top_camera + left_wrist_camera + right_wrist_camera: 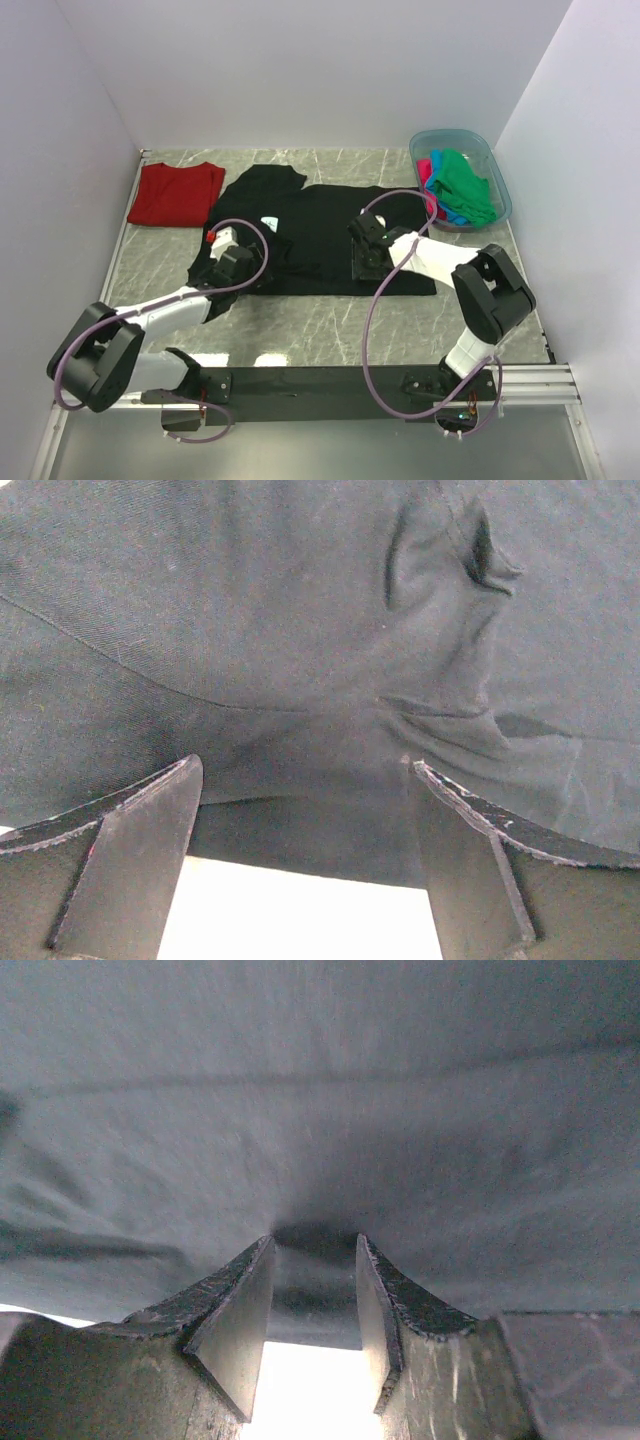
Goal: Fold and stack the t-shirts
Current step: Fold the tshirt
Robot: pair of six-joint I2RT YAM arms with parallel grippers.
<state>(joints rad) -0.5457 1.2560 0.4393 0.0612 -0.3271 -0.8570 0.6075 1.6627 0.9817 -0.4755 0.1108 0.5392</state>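
The black t-shirt (320, 235) lies spread over the middle of the table (330, 325), its long axis running left to right across the top view, with its small white label (268, 222) toward the left end. Both arms sit along its lower edge. The left gripper (232, 262) is at the lower left corner of the cloth and the right gripper (368, 255) at the lower middle-right, so the body of the shirt stretches away from both toward the top of the frame. Any fold probably has to carry this lower edge that way.

In the left wrist view the fingers (150, 820) stand wide apart, released, with the shirt's edge lying loosely between them. In the right wrist view the fingers (235, 1300) are drawn close, and the cloth gathers into a dark dimple at their tips. A gap remains, though, so I cannot tell whether cloth is really pinched.

The dark red t-shirt (175, 193) lies folded at upper left, just beside the black one. The green t-shirt (465, 180) and scraps of pink and blue sit bunched in the blue plastic tub (500, 205) at upper right, too crumpled to count. Which end of the black shirt is the collar is hard to make out, and the arms cover part of its lower edge
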